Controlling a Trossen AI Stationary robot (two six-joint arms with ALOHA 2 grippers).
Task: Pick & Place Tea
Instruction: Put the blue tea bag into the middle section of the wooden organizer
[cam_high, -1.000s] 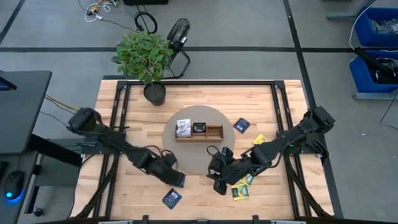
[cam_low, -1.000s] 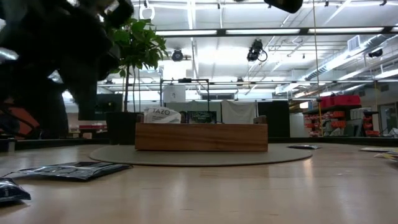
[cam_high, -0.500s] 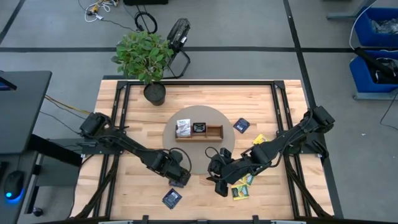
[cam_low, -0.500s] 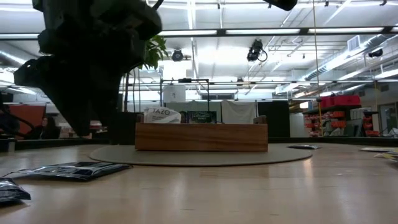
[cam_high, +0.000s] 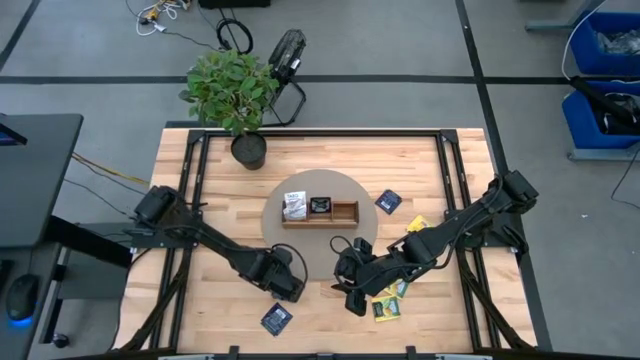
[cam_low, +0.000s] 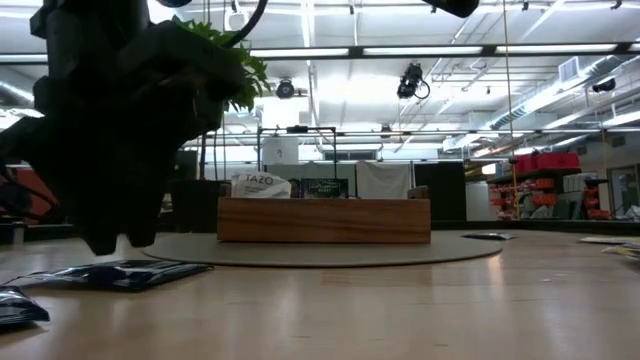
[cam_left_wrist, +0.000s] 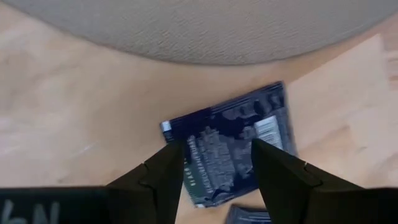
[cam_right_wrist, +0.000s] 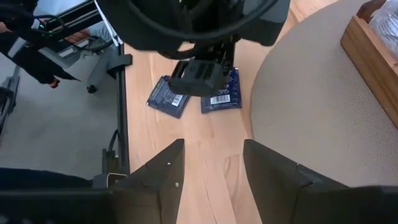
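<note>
A dark blue tea packet lies flat on the wooden table just off the round grey mat. My left gripper hangs open right above it, pointing steeply down, one finger over each side. In the low view its tips stand a little clear of the packet. A second dark blue packet lies nearer the front edge. My right gripper waits open above the table, near the mat's front right edge, with nothing between its fingers.
The wooden tray stands on the mat with a white packet and a dark one in it. Yellow-green packets lie under the right arm. Another blue packet and a yellow one lie to the right. A potted plant stands at the far edge.
My left gripper has moved toward the table's right and near edge and sunk lower, tipping from a slant to point almost straight down over the dark blue packet. Its fingers have stayed open. The packet has not moved.
</note>
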